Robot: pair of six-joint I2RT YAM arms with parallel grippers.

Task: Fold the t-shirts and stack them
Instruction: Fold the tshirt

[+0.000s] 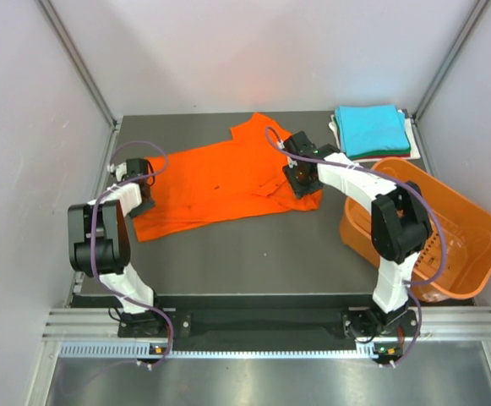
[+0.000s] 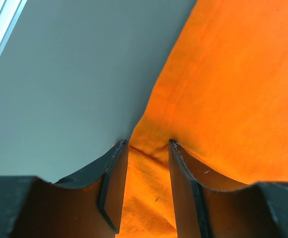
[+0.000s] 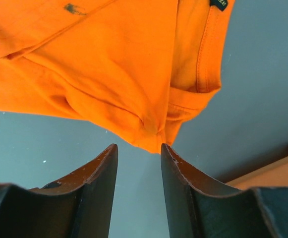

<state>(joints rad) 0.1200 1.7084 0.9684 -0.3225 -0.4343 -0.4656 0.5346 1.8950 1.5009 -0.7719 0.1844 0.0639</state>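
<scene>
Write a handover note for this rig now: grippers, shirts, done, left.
Left gripper: open, straddling an edge of the orange t-shirt.
Right gripper: open, just short of that shirt's corner by the collar.
Orange t-shirt lies spread, unfolded, mid-table.
Done: turquoise t-shirt folded on the stack, far right corner.
Left: fold the orange one, stack it.

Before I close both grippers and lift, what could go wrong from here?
1. The right gripper is open, and its fingertips are still above the orange t-shirt corner. Closing now may catch little or nothing.
2. The left gripper is open around a small pucker of hem, which may slip out on lifting.
3. The right arm sits close to the orange basket, so a swing could knock it.
</scene>
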